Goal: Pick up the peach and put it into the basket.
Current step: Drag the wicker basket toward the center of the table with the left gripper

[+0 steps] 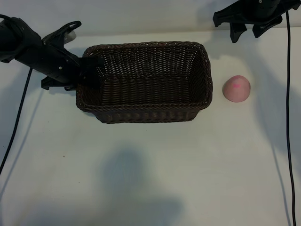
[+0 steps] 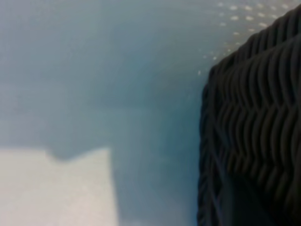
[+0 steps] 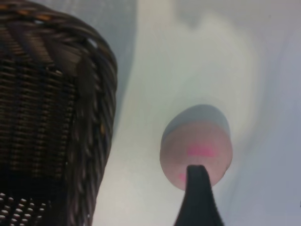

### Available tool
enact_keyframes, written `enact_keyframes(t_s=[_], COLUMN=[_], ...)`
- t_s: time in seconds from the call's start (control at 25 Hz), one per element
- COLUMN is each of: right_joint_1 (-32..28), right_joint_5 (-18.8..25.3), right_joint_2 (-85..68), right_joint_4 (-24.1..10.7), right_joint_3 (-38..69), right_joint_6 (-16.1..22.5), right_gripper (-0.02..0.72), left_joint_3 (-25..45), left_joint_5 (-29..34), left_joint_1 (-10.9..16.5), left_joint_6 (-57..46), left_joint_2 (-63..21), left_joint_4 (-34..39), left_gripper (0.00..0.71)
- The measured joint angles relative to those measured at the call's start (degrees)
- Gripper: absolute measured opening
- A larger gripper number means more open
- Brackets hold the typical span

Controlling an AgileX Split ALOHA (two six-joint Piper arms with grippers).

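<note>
Nothing in the basket (image 1: 146,101) yet; pick-up not begun, by the look of things. Finds the peach (image 1: 236,88) sitting on the worktop (image 1: 56,141), pointed top up, just beside the basket's right end wall but apart from it.

Places the right gripper (image 1: 247,36) near the far edge, up and back from the peach, partly open and holding nothing. In the right wrist view, shows one dark fingertip (image 3: 200,197) lined up across the middle of the peach (image 3: 196,146), not to one side of it, with the basket's braided rim (image 3: 101,61) close by.

Places the left gripper (image 1: 91,66) at the basket's left end, over the rim there. Cannot tell whether spread or clamped on the wicker; left wrist view gives only weave (image 2: 254,132) and bare worktop.

Risks from here, as judgement only:
- Coming straight down on this line could land a fingertip on the fruit rather than straddling it, shoving it along the worktop.
- Being round and smooth-looking, could roll or squirt out of an off-centre pinch.
- Could get nudged against the basket wall, leaving too little room for the inner fingertip.
- Carrying it across too low could clip the rim and knock it loose.
- Any tug from the left gripper could shift the basket and spoil the drop point.
- Better to release near the right end, well clear of the left arm.
</note>
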Motion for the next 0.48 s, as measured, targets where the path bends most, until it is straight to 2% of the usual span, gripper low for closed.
enact_keyframes(t_s=[0.16,0.24,0.32,0.48], right_joint_1=[0.0,0.0,0.0,0.0], right_joint_5=[0.0,0.0,0.0,0.0], right_joint_2=[0.0,0.0,0.0,0.0], right_joint_4=[0.0,0.0,0.0,0.0], right_joint_3=[0.0,0.0,0.0,0.0], right_joint_6=[0.0,0.1,0.1,0.1], right_gripper=[0.505,0.505,0.505,0.505], left_joint_3=[-0.2,-0.4,-0.9,-1.0], left_joint_5=[0.6,0.9,1.1,1.5], left_joint_1=[0.0,0.0,0.0,0.0], left_joint_6=[-0.1,-0.1,-0.2,-0.8], left_joint_2=[-0.4,-1.5,-3.2,-8.0], left_joint_4=[-0.1,-0.1,-0.1,1.0], left_gripper=[0.477,0.541,0.574,0.584])
